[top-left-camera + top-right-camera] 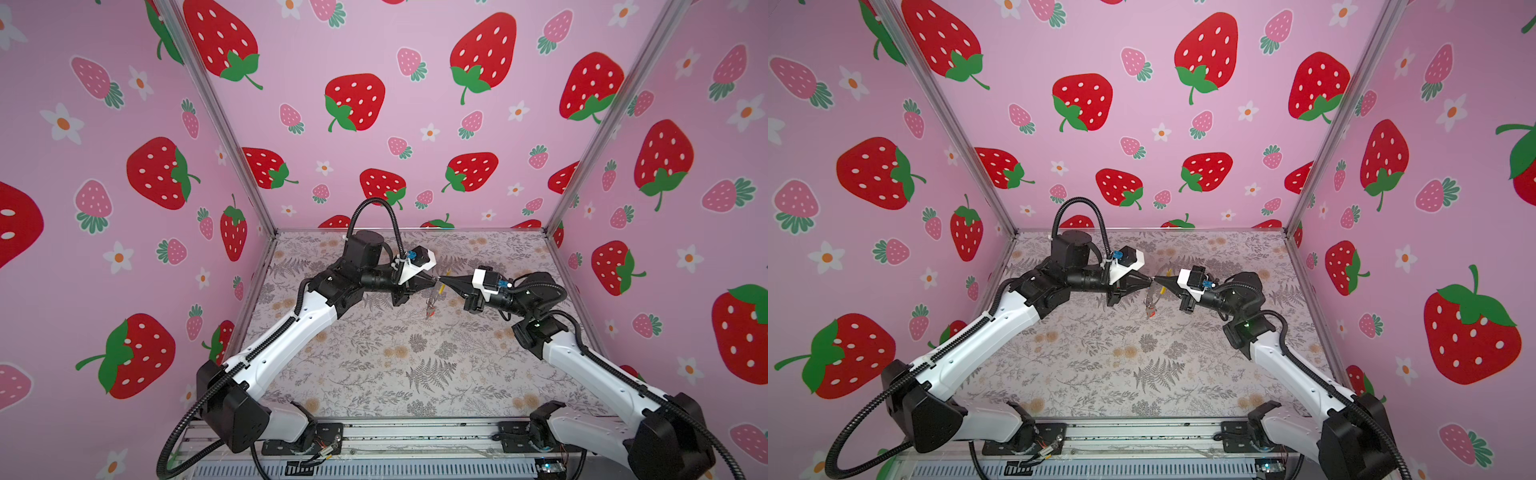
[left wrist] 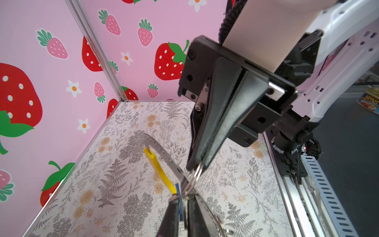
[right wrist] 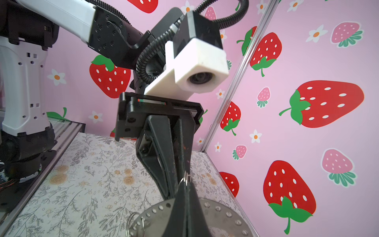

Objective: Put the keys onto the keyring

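Note:
Both grippers meet tip to tip in mid-air over the table. My left gripper [image 1: 434, 281] [image 2: 183, 198] is shut on the blue key's tag [image 2: 180, 205], which shows edge-on between its fingers. My right gripper [image 1: 443, 285] [image 3: 185, 181] is shut on a small wire ring [image 2: 194, 175] [image 3: 185, 178] at its tips. The keyring [image 2: 162, 153] [image 3: 225, 215], a grey perforated hoop with a yellow section [image 2: 158, 168] [image 1: 448, 272], hangs tilted under both tips. The red key [image 1: 430, 311] [image 1: 1150, 311] dangles from the hoop's low side. The blue key's blade is hidden.
The floral table surface [image 1: 374, 374] lies well below the grippers. Pink strawberry walls [image 1: 415, 124] and aluminium corner posts [image 1: 557, 216] close in three sides. A metal rail [image 1: 415, 436] with both arm bases runs along the front edge.

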